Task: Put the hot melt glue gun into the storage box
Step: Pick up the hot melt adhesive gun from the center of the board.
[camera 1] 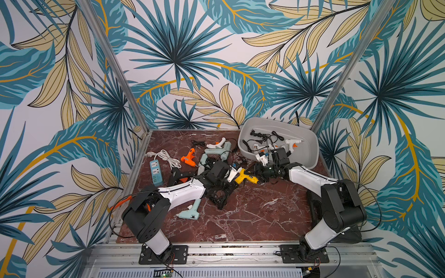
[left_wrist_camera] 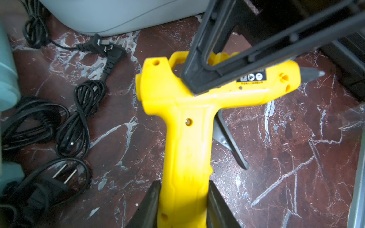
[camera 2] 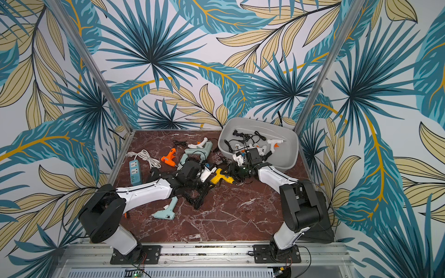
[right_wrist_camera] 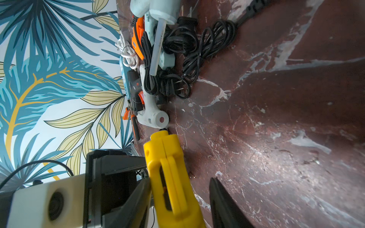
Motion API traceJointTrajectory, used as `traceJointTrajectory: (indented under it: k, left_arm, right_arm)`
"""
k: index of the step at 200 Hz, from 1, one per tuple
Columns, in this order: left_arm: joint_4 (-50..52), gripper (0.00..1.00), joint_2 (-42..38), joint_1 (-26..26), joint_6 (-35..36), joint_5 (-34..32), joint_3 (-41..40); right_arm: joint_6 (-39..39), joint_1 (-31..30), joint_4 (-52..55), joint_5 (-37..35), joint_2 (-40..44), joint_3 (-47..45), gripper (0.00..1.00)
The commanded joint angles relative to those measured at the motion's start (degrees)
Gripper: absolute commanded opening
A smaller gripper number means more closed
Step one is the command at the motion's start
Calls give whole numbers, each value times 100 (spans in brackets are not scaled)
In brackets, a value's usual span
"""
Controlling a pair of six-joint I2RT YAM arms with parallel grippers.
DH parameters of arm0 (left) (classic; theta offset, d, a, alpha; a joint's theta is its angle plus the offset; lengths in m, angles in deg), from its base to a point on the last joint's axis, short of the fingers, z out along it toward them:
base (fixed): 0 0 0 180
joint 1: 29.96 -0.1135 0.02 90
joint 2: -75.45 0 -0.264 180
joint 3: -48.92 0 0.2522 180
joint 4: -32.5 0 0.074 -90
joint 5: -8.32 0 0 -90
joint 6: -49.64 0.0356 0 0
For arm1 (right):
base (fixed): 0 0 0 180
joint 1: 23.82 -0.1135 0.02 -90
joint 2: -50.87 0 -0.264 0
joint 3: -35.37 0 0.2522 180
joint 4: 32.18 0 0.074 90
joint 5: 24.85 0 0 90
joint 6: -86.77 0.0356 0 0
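A yellow hot melt glue gun (camera 1: 245, 177) (camera 2: 221, 177) lies low over the marble table between both arms. My left gripper (left_wrist_camera: 184, 183) is shut on its handle (left_wrist_camera: 187, 142), both fingers pressed against the yellow plastic. My right gripper (right_wrist_camera: 180, 179) straddles the gun's barrel (right_wrist_camera: 169, 173). One finger touches it and the other stands clear with a gap, so it is open. The storage box (camera 1: 310, 149) (camera 2: 292, 149), a light grey tub, sits at the back right just behind the right gripper (camera 1: 256, 177). White glue guns (camera 1: 292, 143) and black cords lie inside.
More glue guns lie left of centre: an orange one (camera 1: 189, 157), pale teal ones (camera 1: 190, 211) and a white one (camera 1: 216, 144). Coiled black cords (left_wrist_camera: 79, 118) lie among them. A blue power strip (camera 1: 155, 172) rests by the left edge. A flat black case (camera 1: 315, 209) lies under the right arm.
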Motion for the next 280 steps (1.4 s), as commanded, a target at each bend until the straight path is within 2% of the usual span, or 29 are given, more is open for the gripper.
traceJointTrajectory:
  k: [1, 22, 37, 64, 112, 132, 152, 179, 219, 280]
  left_arm:
    - [-332, 0, 0, -27, -103, -12, 146]
    - [-356, 0, 8, -45, -159, 17, 164]
    - [-389, 0, 34, -77, -224, 65, 174]
    - [-435, 0, 64, -111, -323, 210, 214]
    - [-433, 0, 125, -151, -425, 283, 291]
    - [-461, 0, 104, -167, -529, 315, 283]
    - [-473, 14, 56, -184, -636, 378, 300]
    - [-522, 45, -107, -190, -803, 447, 300]
    - [-608, 99, -708, -187, -1072, 291, 154]
    - [-1416, 100, -2455, -198, -1555, -581, -764]
  right_arm:
    - [150, -42, -162, 250, 119, -100, 48]
    - [291, -43, -380, 384, 168, -160, 48]
    - [365, -51, -497, 447, 203, -179, 53]
    - [400, -76, -539, 495, 230, -189, 53]
    - [432, -94, -539, 487, 342, -167, 40]
    - [463, -95, -530, 467, 412, -146, 29]
    - [529, -95, -548, 439, 522, -110, 13]
    - [572, -95, -487, 302, 767, -7, 1]
    - [701, -95, -377, -19, 1247, 269, 0]
    - [668, -86, -302, -793, 1497, 1158, 0]
